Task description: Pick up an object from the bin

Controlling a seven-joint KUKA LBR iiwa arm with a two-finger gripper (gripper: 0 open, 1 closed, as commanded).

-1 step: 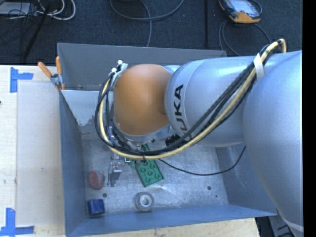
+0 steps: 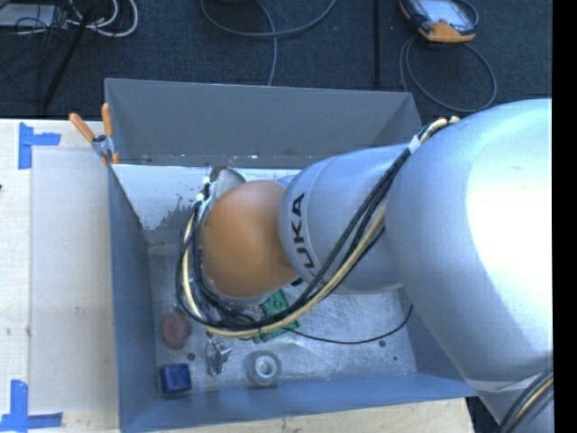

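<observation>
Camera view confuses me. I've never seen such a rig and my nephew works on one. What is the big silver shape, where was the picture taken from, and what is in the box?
The silver shape is a robot arm reaching in from the right. The orange dome is a cover on its wrist, with cables looped round it. The one camera looks down from above, slightly to one side, on a grey metal bin. The end effector hangs low over the bin's left half. Close by lie a reddish-brown lump, a blue block and a grey ring. A green bit peeks from under the wrist. Whether anything is held, I cannot tell.
</observation>
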